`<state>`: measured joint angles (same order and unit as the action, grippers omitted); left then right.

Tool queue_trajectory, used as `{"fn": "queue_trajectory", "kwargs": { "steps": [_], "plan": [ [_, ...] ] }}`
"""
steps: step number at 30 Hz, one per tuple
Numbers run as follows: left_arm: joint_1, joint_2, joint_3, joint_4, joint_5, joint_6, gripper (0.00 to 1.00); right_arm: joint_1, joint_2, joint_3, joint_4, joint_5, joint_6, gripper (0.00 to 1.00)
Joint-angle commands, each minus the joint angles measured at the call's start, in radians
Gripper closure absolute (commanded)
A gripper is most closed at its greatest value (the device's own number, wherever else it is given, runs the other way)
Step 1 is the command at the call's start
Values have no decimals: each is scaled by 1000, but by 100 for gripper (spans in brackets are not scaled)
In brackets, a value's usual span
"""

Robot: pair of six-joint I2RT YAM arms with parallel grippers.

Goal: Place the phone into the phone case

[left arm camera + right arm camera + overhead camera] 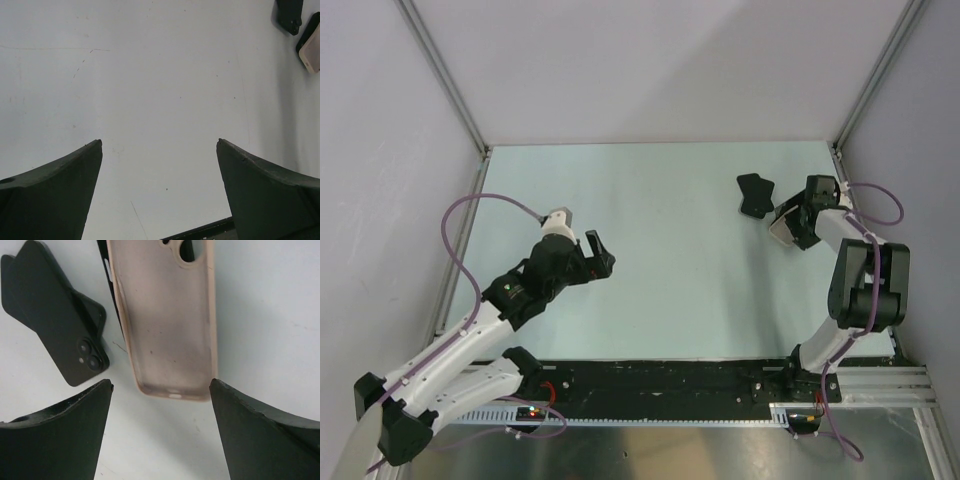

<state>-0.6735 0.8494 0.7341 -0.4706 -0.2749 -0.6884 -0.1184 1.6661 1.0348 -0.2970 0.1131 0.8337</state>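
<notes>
Right gripper (160, 383): fingers spread wide, clamped on nothing. Phone case (167, 320): beige inside, open side up, resting on a black object, just ahead of fingertips, bottom end showing in gap between them. Phone (55, 315): black, camera side up, ahead and left of left finger, just beside case; touching or not, cannot tell. Dark shape under phone, unclear. Left gripper (159, 142): fingers apart, over table, phone and case far ahead to right.

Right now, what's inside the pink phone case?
Nothing: the pink case lies open and empty, its bare lining showing. A black edge peeks from under it; the rest is covered.
</notes>
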Motion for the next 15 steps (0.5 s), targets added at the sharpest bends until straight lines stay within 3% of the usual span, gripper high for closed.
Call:
{"fn": "queue_trajectory", "kwargs": {
  "steps": [1, 15],
  "plan": [
    [9, -13, 26, -5, 23, 13, 0, -9, 47, 101, -32, -18, -24, 16],
    [32, -16, 14, -5, 47, 14, 0, -33, 37, 113, -107, 141, -61, 19]
  ]
}}
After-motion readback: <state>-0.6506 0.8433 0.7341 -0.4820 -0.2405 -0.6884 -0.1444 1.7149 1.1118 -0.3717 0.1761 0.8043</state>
